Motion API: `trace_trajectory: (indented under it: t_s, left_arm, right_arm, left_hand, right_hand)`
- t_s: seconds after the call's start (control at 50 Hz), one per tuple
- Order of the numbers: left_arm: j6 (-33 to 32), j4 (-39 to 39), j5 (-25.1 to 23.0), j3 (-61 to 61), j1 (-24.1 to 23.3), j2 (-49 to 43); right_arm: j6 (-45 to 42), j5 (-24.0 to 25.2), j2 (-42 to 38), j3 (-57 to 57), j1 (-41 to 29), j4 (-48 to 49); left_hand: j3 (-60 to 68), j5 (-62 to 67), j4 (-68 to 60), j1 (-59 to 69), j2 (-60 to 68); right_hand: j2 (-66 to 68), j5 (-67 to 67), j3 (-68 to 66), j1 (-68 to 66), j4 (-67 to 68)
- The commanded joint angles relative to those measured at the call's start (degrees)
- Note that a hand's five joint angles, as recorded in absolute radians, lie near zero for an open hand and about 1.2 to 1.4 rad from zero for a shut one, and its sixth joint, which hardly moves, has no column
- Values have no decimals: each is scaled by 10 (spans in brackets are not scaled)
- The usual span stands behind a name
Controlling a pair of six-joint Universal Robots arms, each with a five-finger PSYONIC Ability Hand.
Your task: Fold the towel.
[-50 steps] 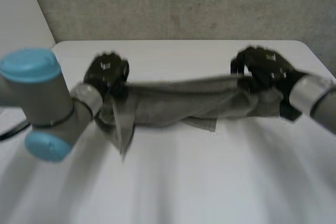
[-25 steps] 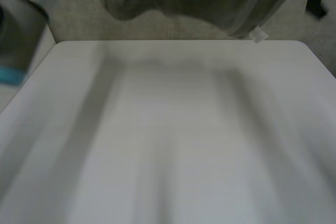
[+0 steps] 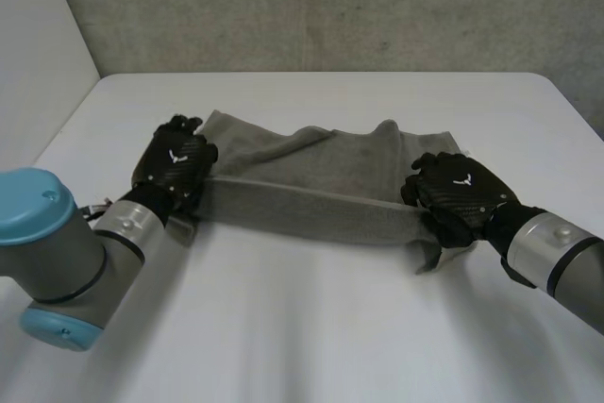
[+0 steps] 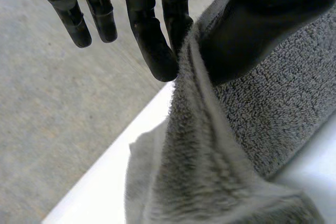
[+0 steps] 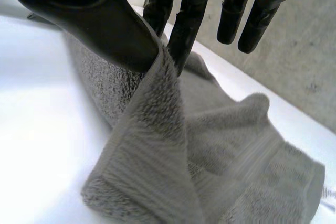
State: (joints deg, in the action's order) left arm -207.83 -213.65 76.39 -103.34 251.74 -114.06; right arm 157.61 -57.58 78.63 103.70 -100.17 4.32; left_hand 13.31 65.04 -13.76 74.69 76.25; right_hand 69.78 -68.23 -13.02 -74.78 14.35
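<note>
A grey towel (image 3: 311,172) lies across the middle of the white table (image 3: 311,327), its near edge stretched taut between my two hands and its far part rumpled on the table. My left hand (image 3: 175,167) holds the towel's left end; in the left wrist view the thumb (image 4: 247,30) pinches the towel (image 4: 210,161) against a finger. My right hand (image 3: 453,193) holds the right end; in the right wrist view the thumb (image 5: 100,19) and a finger pinch a fold of the towel (image 5: 173,150), the other fingers straight.
A rough grey wall (image 3: 330,7) stands behind the table's far edge. A small white tag (image 3: 464,152) sticks out at the towel's far right corner. Bare tabletop lies in front of the towel.
Both hands have swung the towel high above the table and brought it back down; it now lies nearer and more spread out than a second ago.
</note>
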Motion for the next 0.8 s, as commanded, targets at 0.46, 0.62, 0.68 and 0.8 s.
trace_trajectory:
  t_s: [0.46, 0.62, 0.68, 0.8]
  left_arm:
    - [-57, -45, 146, 34, 1, -73]
    - [-54, -42, 140, 33, 1, -76]
    - [-54, -37, 140, 31, 1, -71]
    - [-50, -35, 124, 14, -1, -30]
  right_arm:
    - [78, -65, 1, -5, 59, -13]
    - [78, -65, 0, -3, 61, -11]
    - [79, -65, -4, -3, 62, -1]
    - [76, -65, -27, -7, 61, 1]
  left_hand:
    - [-33, -280, 38, -276, -292]
    - [-33, -255, 38, -251, -267]
    - [-33, -209, 38, -206, -221]
    - [-33, 50, 38, 53, 38]
  right_hand:
    - [102, -18, 30, -52, -44]
    - [102, -18, 30, -52, -44]
    - [102, -18, 30, -52, -44]
    - [102, -18, 30, -52, -44]
